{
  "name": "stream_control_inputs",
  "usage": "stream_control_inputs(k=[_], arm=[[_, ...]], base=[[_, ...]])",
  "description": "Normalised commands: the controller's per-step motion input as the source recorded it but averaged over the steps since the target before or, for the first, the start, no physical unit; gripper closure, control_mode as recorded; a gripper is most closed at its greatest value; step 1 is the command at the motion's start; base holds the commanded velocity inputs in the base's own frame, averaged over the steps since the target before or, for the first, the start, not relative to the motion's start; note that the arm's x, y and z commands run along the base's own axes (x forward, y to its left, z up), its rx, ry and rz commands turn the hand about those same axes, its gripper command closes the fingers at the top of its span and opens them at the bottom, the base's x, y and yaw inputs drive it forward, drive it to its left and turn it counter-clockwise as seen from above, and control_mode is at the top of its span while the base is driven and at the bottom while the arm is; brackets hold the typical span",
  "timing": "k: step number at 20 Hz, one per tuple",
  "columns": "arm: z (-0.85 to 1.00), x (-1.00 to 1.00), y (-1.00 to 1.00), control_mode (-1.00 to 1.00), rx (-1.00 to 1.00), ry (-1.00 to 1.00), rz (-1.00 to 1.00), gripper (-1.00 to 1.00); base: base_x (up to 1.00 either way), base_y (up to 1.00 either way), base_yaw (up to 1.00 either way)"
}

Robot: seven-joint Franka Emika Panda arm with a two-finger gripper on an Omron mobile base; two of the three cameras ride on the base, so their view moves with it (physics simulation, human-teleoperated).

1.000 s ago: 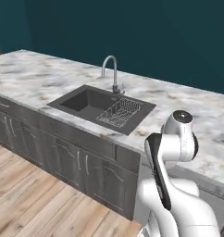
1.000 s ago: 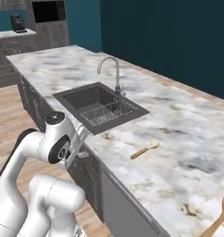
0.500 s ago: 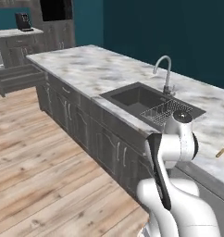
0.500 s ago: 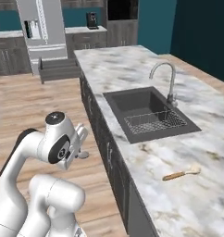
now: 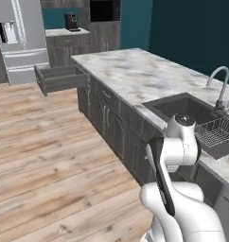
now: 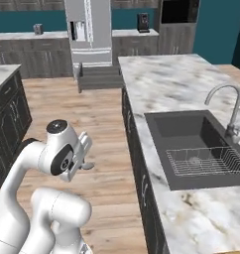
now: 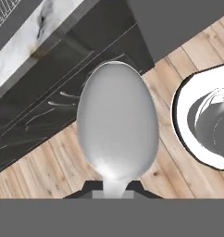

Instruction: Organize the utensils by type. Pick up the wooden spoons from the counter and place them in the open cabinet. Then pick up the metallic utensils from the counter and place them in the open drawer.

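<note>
**Metal spoon gripped, carried low beside the island**

Holding the small grey metal spoon (image 7: pixel 117 127) in the gripper (image 7: pixel 115 187), jaws pinched down narrow on the spoon's neck, the oval bowl standing up large in the hand view. Hanging over wooden floor (image 7: pixel 49 171) in that view, beside the dark grey floor cabinets (image 7: pixel 63 92), a strip of the marble surface (image 7: pixel 35 28) running across the upper left.

Seen from the right base view, gripper (image 6: pixel 87 166) sitting low beside the arm's elbow, out over the floor planks and off the surface (image 6: pixel 161 84); something small and grey just showing at its tip, too small to name there.

Standing pulled out well ahead, the open drawer (image 5: pixel 59 79), at the far end of the cabinet run, its box dark grey and deep; in the right base view the same drawer (image 6: pixel 99 79) lying below the fridge (image 6: pixel 87 25). Sink (image 6: pixel 191 139) with wire rack (image 6: pixel 206 161) and tap (image 6: pixel 231 109) lying to the right.
</note>
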Motion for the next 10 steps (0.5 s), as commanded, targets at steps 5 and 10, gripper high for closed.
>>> stream_control_inputs(k=[5, 10], arm=[[0.0, 0.0, 0.0, 1.0, 0.0, 0.0, 0.0, 1.0], [0.0, 0.0, 0.0, 1.0, 0.0, 0.0, 0.0, 1.0]], base=[[1.0, 0.0, 0.29], [1.0, 0.0, 0.31]])
